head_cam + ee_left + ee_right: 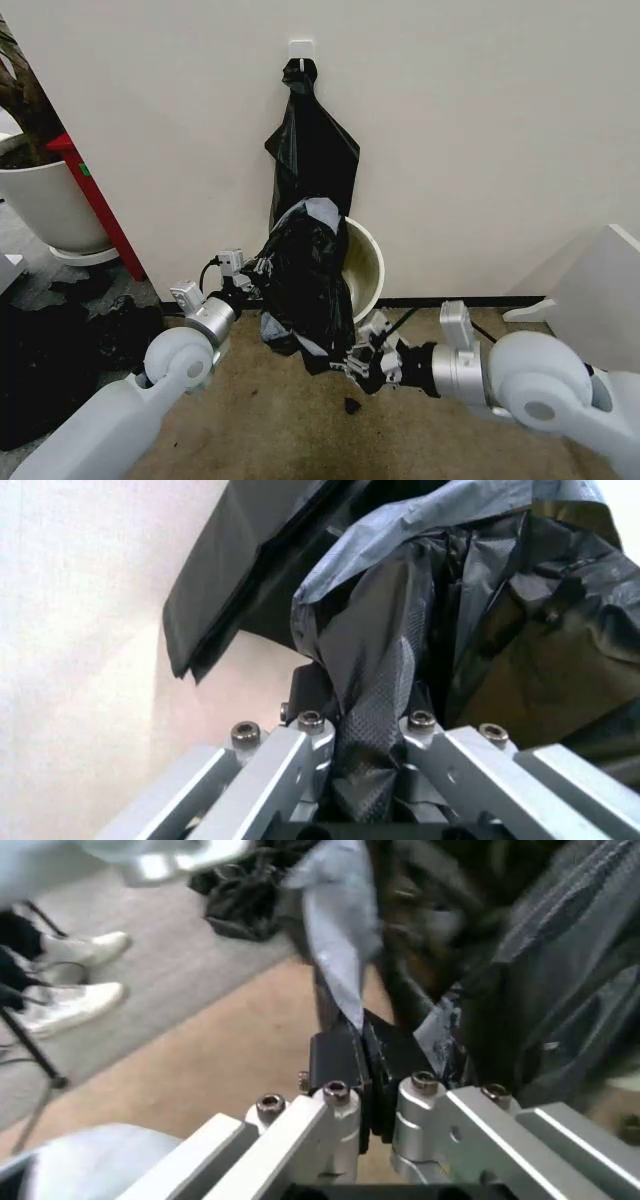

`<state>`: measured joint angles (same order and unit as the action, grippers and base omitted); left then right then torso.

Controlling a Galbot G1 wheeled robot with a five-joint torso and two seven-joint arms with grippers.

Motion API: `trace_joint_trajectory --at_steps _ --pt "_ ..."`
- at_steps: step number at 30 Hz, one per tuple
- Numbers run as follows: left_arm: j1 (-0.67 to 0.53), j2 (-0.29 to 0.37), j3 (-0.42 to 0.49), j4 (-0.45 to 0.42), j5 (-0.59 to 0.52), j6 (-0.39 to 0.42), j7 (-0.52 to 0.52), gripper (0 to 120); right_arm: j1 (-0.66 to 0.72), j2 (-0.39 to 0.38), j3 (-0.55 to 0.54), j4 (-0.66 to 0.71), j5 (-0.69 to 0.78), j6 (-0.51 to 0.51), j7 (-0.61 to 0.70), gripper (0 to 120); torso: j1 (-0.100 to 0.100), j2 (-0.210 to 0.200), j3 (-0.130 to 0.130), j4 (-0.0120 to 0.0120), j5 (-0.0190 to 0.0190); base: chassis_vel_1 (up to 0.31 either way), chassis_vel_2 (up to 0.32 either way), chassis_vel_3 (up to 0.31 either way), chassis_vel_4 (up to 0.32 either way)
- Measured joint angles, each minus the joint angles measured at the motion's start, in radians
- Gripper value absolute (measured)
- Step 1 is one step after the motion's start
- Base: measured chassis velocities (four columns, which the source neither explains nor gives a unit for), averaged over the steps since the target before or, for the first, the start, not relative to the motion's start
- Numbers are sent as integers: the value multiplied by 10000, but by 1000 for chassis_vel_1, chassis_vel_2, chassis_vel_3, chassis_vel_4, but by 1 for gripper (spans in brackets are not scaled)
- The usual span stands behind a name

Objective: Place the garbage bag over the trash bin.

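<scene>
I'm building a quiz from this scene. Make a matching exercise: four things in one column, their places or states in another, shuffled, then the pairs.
Things:
1. garbage bag
2. trash bin
3. narrower black sack
4. white planter

Places or states:
A. hangs from a white wall hook
B. stands at the far left, holding a plant
C. gripped by both the left claw and the right claw
D. tipped against the wall, partly behind black plastic

Pairs: 1-C, 2-D, 3-A, 4-B
</scene>
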<state>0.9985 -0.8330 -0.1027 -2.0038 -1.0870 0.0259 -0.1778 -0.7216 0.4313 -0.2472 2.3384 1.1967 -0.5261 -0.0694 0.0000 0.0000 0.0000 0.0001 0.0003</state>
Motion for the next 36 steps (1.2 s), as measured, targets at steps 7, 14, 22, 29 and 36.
trace_joint_trajectory --at_steps 7,14,22,29,36 --pt "17 16 -70 -165 -555 220 -252 5 -849 -341 624 -827 -1944 496 -1521 0 0 0 0 -1 -1 0 0 0 0" --pt "-132 -15 -80 -252 -1204 482 -769 5 -1690 -503 1385 -1295 -3701 925 -2825 0 0 0 0 -1 -2 0 0 0 0" --pt "-71 -30 -201 -442 -1944 840 -1341 5 -1937 -520 1800 -1602 -5045 1402 -3019 0 0 0 0 -1 -2 0 0 0 0" --pt "68 -25 -234 -549 -2193 1055 -1431 5 -2057 -518 1907 -1663 -6124 1896 -2701 0 0 0 0 -1 -2 0 0 0 0" --pt "19 -54 -232 -558 -2529 1126 -1512 5 -2477 -626 2336 -1743 -6801 2122 -2728 24 0 0 0 -1 -2 0 0 0 0"
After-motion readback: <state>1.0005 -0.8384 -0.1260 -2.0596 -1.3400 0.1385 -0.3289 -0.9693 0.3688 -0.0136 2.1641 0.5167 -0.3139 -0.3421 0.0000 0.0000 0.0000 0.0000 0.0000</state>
